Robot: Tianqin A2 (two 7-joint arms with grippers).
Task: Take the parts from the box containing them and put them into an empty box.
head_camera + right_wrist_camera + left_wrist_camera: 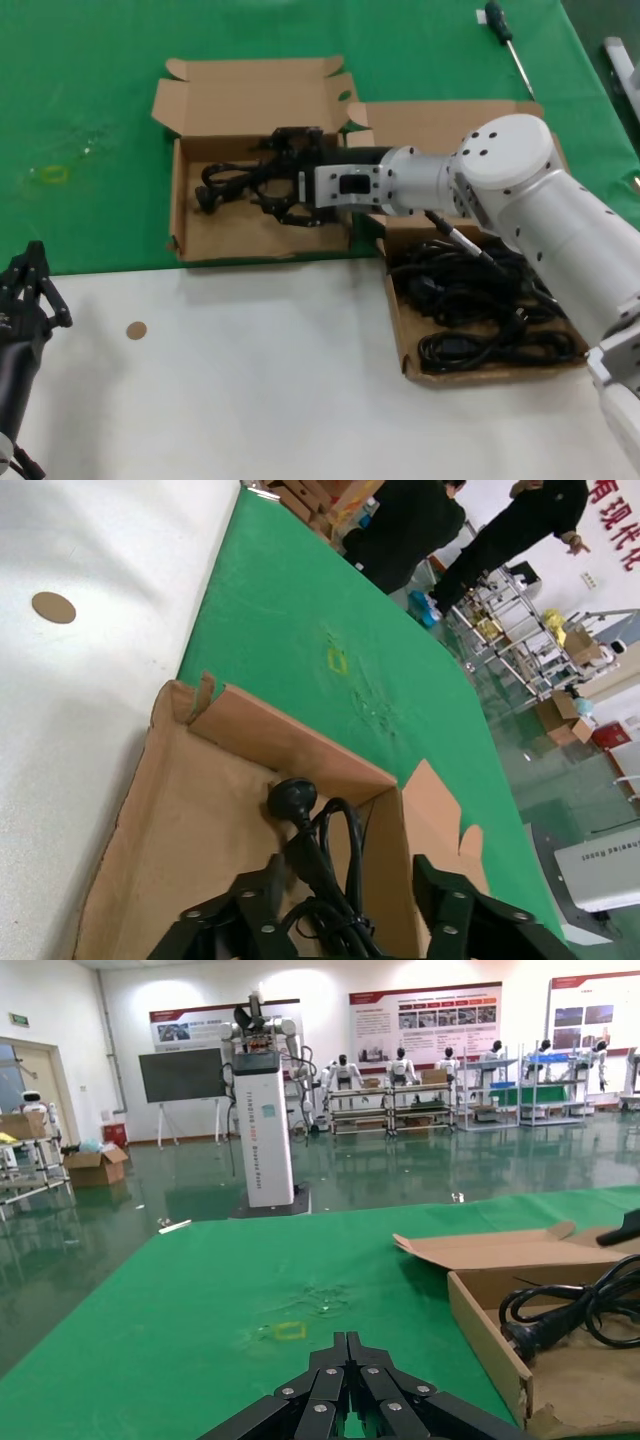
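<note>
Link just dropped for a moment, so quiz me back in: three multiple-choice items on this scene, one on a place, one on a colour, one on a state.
1. Where is the right gripper?
A. over the smaller box
B. over the larger box
C. above the screwdriver

2. What colour is the mat under the far part of both boxes?
A. white
B. green
C. blue

3. How does the right gripper stand?
A. shut with nothing in it
B. open, with a cable between its fingers
C. out of sight

Answers:
1 A, the head view shows it reaching across into the smaller box.
2 B, the mat is green; only the near table surface is white.
3 B, the right wrist view shows the fingers spread with the cable between them.

The left gripper waits at the near left.
</note>
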